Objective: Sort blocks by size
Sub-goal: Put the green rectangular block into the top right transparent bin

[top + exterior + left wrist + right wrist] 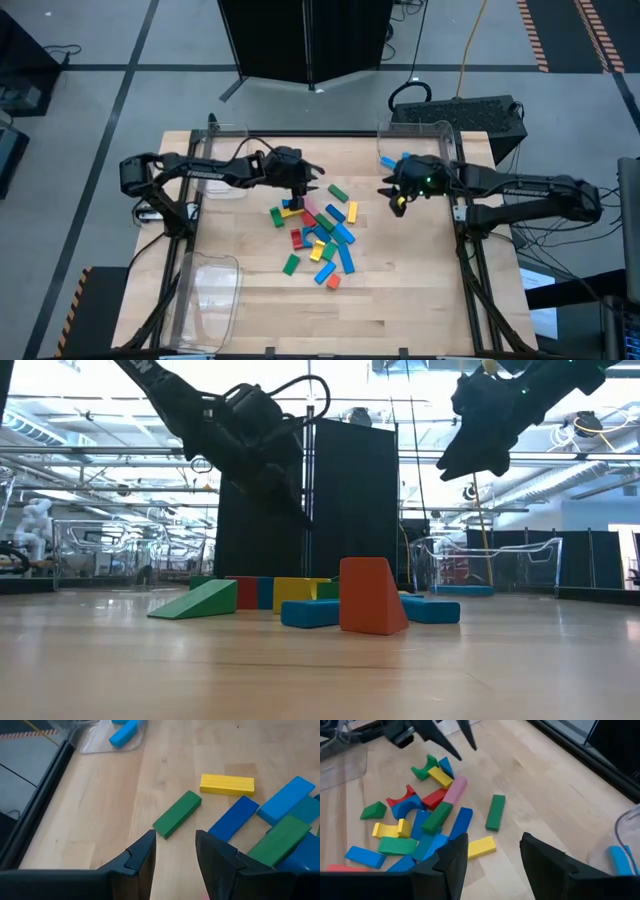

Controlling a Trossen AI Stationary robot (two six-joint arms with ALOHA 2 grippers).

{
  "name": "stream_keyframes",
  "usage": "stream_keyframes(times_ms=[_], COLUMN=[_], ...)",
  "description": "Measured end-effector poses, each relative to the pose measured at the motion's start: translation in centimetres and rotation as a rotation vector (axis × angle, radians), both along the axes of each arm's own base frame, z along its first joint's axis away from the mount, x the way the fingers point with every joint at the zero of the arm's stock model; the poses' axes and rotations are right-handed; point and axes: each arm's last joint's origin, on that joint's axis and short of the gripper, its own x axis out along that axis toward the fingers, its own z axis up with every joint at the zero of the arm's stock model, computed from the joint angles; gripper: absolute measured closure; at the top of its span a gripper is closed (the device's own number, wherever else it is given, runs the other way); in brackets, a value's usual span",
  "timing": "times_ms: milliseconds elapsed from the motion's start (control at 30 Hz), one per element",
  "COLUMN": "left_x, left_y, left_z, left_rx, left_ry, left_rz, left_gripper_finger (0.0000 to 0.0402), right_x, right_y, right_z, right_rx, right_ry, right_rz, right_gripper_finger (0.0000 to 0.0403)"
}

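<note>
Two arms hung over a pale wooden worktop [400,300], with clear plastic bins [215,290] at three of its corners; the far right bin [425,135] already held a light blue block [386,161]. The blocks [320,232] lay in a loose heap at the middle of the worktop, bars mixed with wedges and arch pieces, many touching or overlapping.

The left pincer [297,196] hovered over the far left edge of the heap, its fingers [141,860] a modest gap apart with nothing between them. Just ahead of it, a green bar [177,813] lay by itself on bare wood at the heap's far right fringe, set diagonally to the worktop edges. A yellow bar [227,784] and a dark blue bar [233,818] lay near the green one but not against it, so little seemed to stand in the way of a straight descent.

The right pincer [392,195] was poised well right of the heap, raised off the worktop, fingers [452,857] partly open and empty. From there the green bar lay to its left. The left arm looked the nearer of the two, though its fingers would probably need turning to close across the bar's narrow width.
</note>
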Motion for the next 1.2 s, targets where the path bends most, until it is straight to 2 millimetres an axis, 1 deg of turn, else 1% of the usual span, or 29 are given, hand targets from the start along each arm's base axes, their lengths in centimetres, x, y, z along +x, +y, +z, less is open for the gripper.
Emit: stream_keyframes(times_ms=[100,233,467,567,667,767,867,1033,1200], left_x=[-0.1,0.2,0.8,1.0,1.3,2.1,3.0,5.0,6.9], left_y=[0.4,0.4,0.6,0.6,0.7,1.0,1.3,2.0,2.7], left_z=[0.2,0.6,1.5,1.5,1.1,1.2,0.8,0.4,-0.5], left_rx=[-0.008,-0.001,0.009,0.021,0.039,0.060,0.071,0.090,0.078], left_ry=[0.007,-0.005,-0.002,0.015,0.048,0.043,0.064,0.128,0.201], left_rz=[0.003,-0.007,-0.031,-0.073,-0.097,-0.110,-0.126,-0.167,-0.191], left_gripper_finger=[0.0260,0.0260,0.0259,0.0241,0.0207,0.0171,0.0147,0.0141,0.0141], right_x=[0.3,0.6,1.1,1.2,1.1,0.9,0.9,0.8,0.8], right_y=[0.7,1.5,2.4,2.7,3.0,3.2,3.4,3.9,4.3], right_z=[-0.2,-0.4,-0.9,-1.0,-1.2,-1.3,-1.4,-1.5,-1.6], right_rx=[-0.022,-0.033,-0.021,-0.012,-0.017,-0.035,-0.023,-0.008,0.005], right_ry=[0.013,0.028,0.048,0.056,0.069,0.093,0.099,0.108,0.107], right_rz=[0.003,0.023,0.057,0.065,0.059,0.034,0.027,0.035,0.045], right_gripper_finger=[0.0229,0.0229,0.0229,0.0229,0.0229,0.0229,0.0229,0.0229,0.0229])
